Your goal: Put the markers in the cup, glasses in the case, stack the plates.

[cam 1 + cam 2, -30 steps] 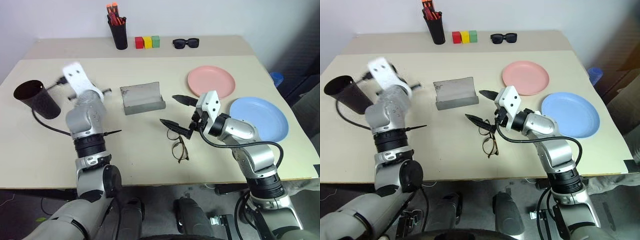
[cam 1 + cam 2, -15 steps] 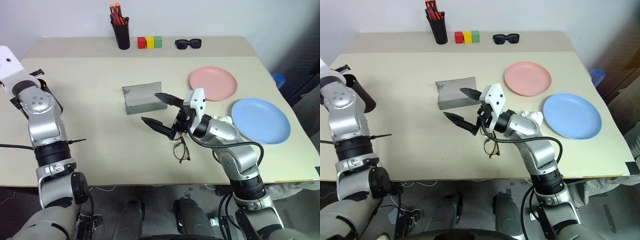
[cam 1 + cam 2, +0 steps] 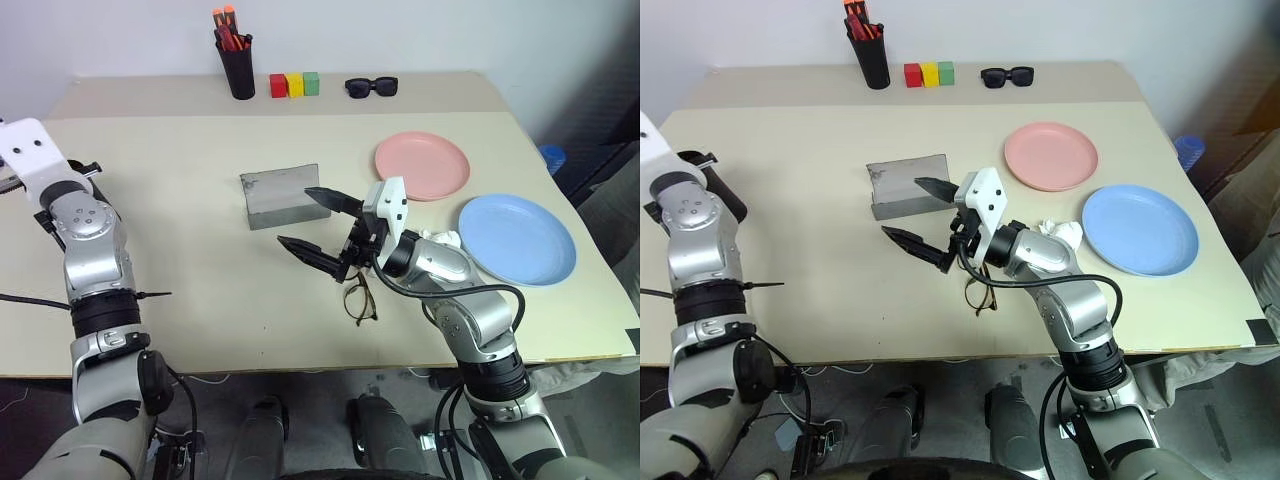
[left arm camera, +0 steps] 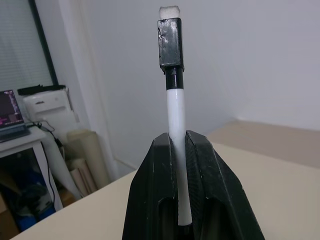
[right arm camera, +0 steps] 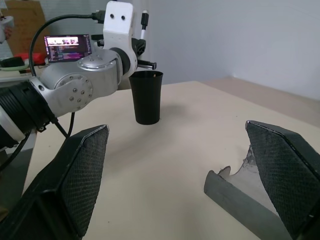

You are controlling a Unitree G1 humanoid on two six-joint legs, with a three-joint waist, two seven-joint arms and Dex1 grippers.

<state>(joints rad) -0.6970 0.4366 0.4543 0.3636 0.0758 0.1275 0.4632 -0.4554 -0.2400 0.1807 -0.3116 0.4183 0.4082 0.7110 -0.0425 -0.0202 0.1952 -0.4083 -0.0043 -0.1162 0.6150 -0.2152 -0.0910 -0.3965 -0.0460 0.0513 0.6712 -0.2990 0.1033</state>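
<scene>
Here the white marker (image 4: 176, 150) is seen pinched upright in the left end effector (image 4: 178, 150) at the frame's far left, just beside the dark cup (image 5: 146, 97), while the spread right end effector (image 3: 318, 222) is held over the bench (image 3: 200, 280) between the grey case (image 3: 275, 195) and the wire-frame glasses (image 3: 360, 298).

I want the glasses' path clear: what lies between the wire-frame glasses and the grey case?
In the left eye view, the open right gripper hangs over that stretch, between the glasses and the case. The table under it is bare.
</scene>
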